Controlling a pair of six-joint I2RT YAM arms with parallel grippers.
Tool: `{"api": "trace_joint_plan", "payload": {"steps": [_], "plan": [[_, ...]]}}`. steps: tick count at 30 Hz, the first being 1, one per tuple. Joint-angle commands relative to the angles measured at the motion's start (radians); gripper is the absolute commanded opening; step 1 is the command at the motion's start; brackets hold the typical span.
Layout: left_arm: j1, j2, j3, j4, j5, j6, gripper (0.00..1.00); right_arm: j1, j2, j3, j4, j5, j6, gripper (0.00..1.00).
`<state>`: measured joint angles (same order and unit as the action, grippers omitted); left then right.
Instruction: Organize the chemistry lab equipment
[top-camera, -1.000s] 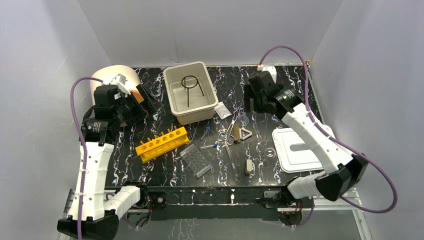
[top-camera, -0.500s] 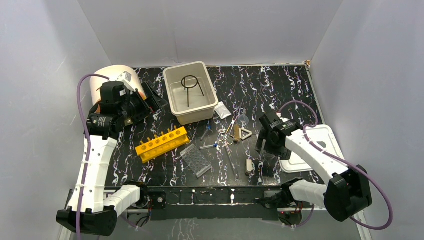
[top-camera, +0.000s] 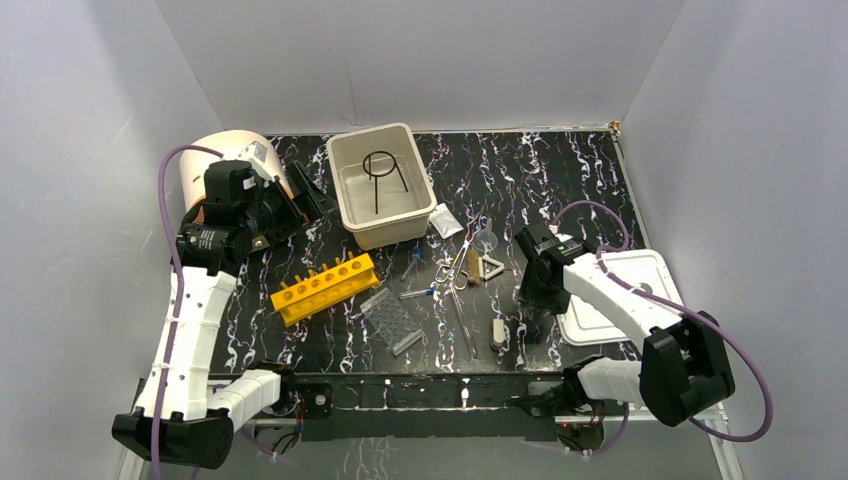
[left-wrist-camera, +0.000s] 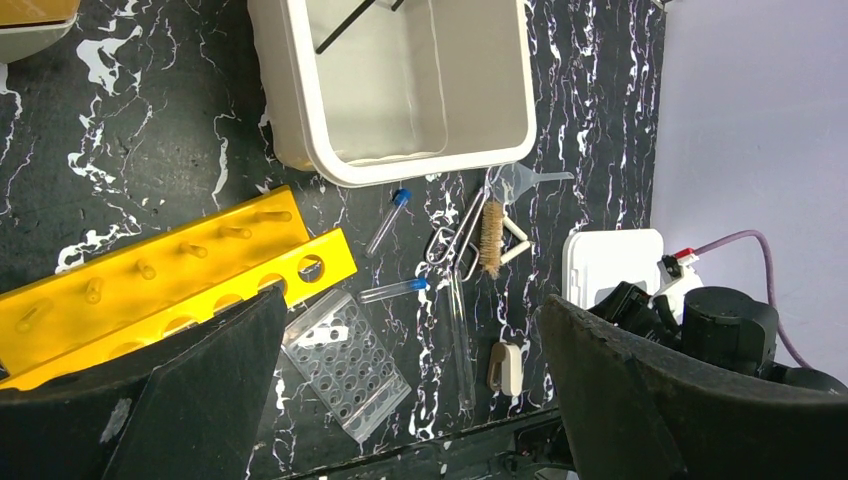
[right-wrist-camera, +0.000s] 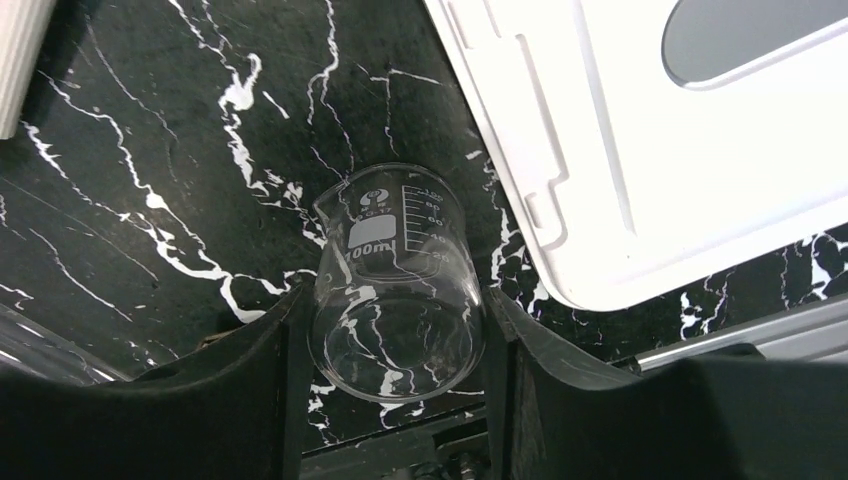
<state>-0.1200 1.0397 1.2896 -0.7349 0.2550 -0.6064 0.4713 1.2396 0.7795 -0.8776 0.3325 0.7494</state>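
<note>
The right gripper (right-wrist-camera: 393, 312) is pinching a clear glass beaker (right-wrist-camera: 398, 250), one finger (right-wrist-camera: 255, 385) lying against each side of the glass, and the beaker is standing upside down on the black marbled table (right-wrist-camera: 150, 150) right between the fingertips, its spout pointing to the left. Just to the right of this gripper the white lid (right-wrist-camera: 640, 130) is lying flat, its rounded corner sitting close beside the beaker without touching it, so room on that side is tight. To the left of the fingers, bare table is stretching away with a small beige block near the glass. Behind the gripper, the metal rail (right-wrist-camera: 720, 340) of the table's near edge is running close by. The left gripper (left-wrist-camera: 412, 305) is hanging high over the table with its fingers spread wide and nothing between them. Below and beyond its fingertips the beige tub (left-wrist-camera: 300, 130) is sitting with the black wire ring-stand (top-camera: 377, 192) inside it; nearer, under its left finger, the yellow rack (left-wrist-camera: 200, 270) is lying beside the clear well plate (left-wrist-camera: 350, 362). The blue-capped tubes (left-wrist-camera: 388, 222) and the forceps (left-wrist-camera: 460, 228) are lying loose between the tub and the right gripper, one of the tubes close beside the tub.
</note>
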Motion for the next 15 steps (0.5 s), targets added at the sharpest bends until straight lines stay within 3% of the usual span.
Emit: {"api": "trace_joint_plan", "payload": {"steps": [1,8,15], "plan": [[-0.003,-0.004,0.024,0.017,0.018,-0.001,0.98,-0.008,0.002,0.055,0.029,0.018,-0.038,0.48],[-0.003,0.013,0.028,0.044,0.072,-0.014,0.98,-0.058,-0.002,0.177,0.090,-0.113,-0.176,0.42],[-0.004,0.041,0.014,0.177,0.255,-0.075,0.98,-0.236,-0.008,0.325,0.246,-0.574,-0.269,0.38]]}}
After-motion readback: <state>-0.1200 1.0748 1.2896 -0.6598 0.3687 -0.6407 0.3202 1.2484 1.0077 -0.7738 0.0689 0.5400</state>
